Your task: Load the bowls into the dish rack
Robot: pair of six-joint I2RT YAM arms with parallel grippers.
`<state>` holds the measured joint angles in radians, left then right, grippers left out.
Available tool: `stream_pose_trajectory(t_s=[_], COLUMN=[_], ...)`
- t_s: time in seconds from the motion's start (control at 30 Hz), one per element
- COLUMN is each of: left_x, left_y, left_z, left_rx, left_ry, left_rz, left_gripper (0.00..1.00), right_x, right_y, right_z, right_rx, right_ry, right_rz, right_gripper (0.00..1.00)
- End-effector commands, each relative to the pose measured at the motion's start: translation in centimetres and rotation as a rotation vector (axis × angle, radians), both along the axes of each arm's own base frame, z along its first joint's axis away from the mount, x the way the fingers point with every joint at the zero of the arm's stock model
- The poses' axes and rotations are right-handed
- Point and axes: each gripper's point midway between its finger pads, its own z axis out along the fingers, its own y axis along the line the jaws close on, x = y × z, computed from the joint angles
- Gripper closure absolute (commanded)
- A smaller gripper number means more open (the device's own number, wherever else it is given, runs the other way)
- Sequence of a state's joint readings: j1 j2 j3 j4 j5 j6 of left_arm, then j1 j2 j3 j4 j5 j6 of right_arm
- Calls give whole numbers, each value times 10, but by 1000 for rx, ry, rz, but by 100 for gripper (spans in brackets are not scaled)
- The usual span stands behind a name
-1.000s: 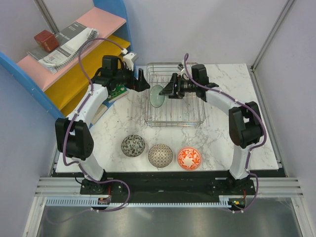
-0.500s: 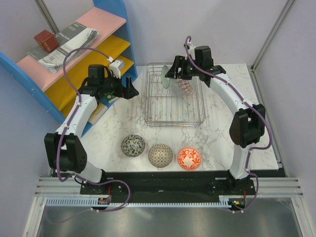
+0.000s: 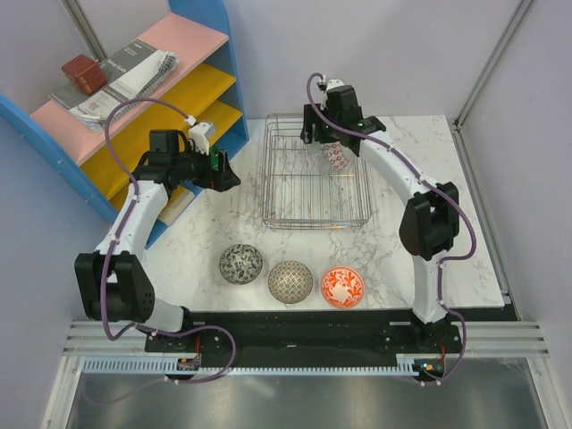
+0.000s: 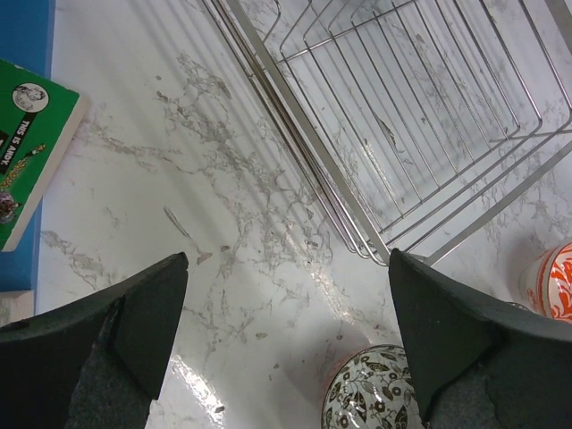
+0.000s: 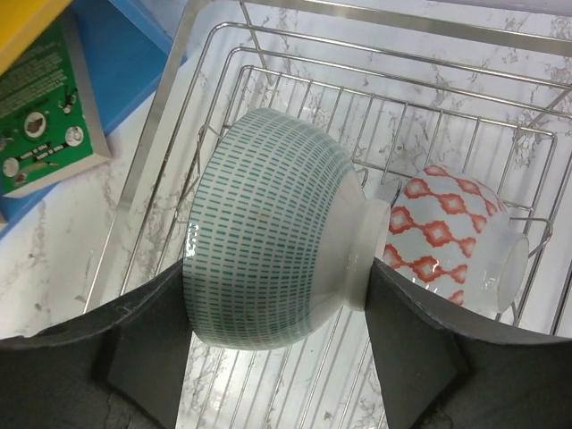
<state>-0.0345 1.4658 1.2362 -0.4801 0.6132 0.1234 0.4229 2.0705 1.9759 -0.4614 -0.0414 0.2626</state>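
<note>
Right claw (image 5: 273,281) grasps the green bowl (image 5: 268,214) over the dish rack (image 3: 295,213) beside one racked bowl (image 5: 447,234); three bowls (image 3: 290,281) wait in front; left claw (image 4: 286,299) released.

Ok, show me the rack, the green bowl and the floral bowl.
rack (image 3: 304,192): top view, on its bare mesh floor.
green bowl (image 5: 268,232): right wrist view, on its dashed outer wall.
floral bowl (image 3: 342,287): top view, on its middle.
</note>
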Motion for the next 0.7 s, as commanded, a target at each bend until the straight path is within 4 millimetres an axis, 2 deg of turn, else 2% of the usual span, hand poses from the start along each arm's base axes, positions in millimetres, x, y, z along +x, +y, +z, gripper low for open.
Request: stream_pose_trajectory(t_s=[0.0, 0.13, 0.27, 0.3, 0.33, 0.67], left_x=[-10, -14, -19, -18, -19, -23], left_y=[5, 10, 8, 19, 20, 26], left_z=[21, 22, 21, 20, 20, 18], left_rx=[13, 20, 17, 19, 18, 5], left_ry=[-95, -104, -104, -103, -103, -103], left_rz=[-36, -30, -39, -12, -11, -6], left_gripper=[0, 0, 0, 0, 0, 0], right_x=[16, 19, 20, 20, 20, 30], right_y=[10, 19, 32, 34, 35, 44], right_z=[43, 43, 29, 27, 22, 2], right_rx=[-54, -97, -141, -144, -154, -208], right_ry=[-164, -193, -194, -194, -191, -203], right_rz=[-55, -73, -68, -72, -74, -101], right_gripper=[100, 100, 100, 100, 100, 100])
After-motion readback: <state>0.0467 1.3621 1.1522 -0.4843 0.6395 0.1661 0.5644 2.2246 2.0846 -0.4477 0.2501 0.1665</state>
